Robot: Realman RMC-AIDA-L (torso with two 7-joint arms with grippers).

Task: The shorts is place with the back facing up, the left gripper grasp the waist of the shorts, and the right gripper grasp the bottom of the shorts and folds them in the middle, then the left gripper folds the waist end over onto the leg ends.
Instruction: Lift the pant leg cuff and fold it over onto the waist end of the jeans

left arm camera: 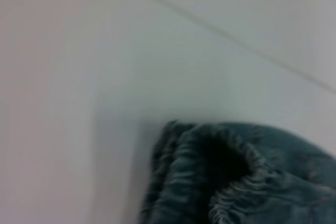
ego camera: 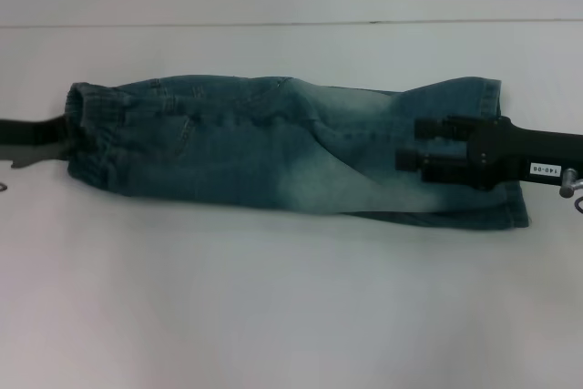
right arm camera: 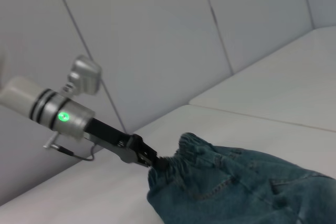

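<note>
The blue denim shorts (ego camera: pixel 273 148) lie folded lengthwise on the white table (ego camera: pixel 273 298), waist to the left and leg ends to the right. My left gripper (ego camera: pixel 67 134) is at the elastic waist (left arm camera: pixel 231 177). The right wrist view shows the left gripper (right arm camera: pixel 156 162) shut, pinching the waistband (right arm camera: pixel 189 150). My right gripper (ego camera: pixel 407 144) hovers over the leg ends (ego camera: pixel 496 157), open, with both black fingers (ego camera: pixel 428 125) pointing toward the waist and nothing between them.
The table's back edge (ego camera: pixel 291 23) meets a pale tiled wall (right arm camera: pixel 157 35). The left arm's silver wrist with a green light (right arm camera: pixel 58 114) stands off beyond the waist end.
</note>
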